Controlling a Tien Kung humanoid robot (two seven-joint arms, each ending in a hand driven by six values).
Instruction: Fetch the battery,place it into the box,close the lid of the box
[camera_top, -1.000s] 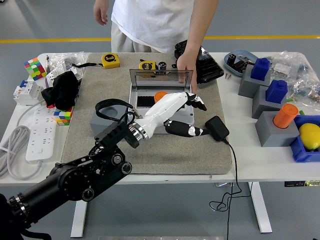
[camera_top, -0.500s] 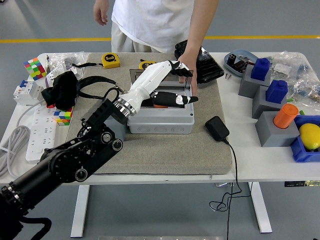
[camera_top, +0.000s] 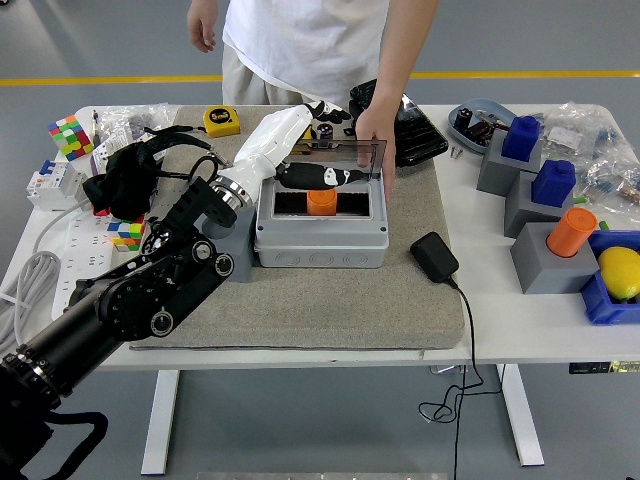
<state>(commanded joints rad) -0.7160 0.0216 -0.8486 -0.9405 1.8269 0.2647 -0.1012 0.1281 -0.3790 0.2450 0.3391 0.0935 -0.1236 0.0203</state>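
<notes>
While left robot hand (camera_top: 322, 172) reaches over box's far edge, white shell, black fingers curled at smoky transparent lid (camera_top: 340, 158), nothing gripped; lid half-raised, tilted. Orange cylindrical battery (camera_top: 322, 201) sits inside grey rectangular plastic box (camera_top: 320, 235), on black insert. Person's hand (camera_top: 374, 135) rests at lid's far right corner. Black adapter (camera_top: 434, 257) just right of box. Grey felt mat (camera_top: 330, 300) covers white surface (camera_top: 520, 320). Two yellow tape measures (camera_top: 221, 121) behind. Grey floor, yellow line.
</notes>
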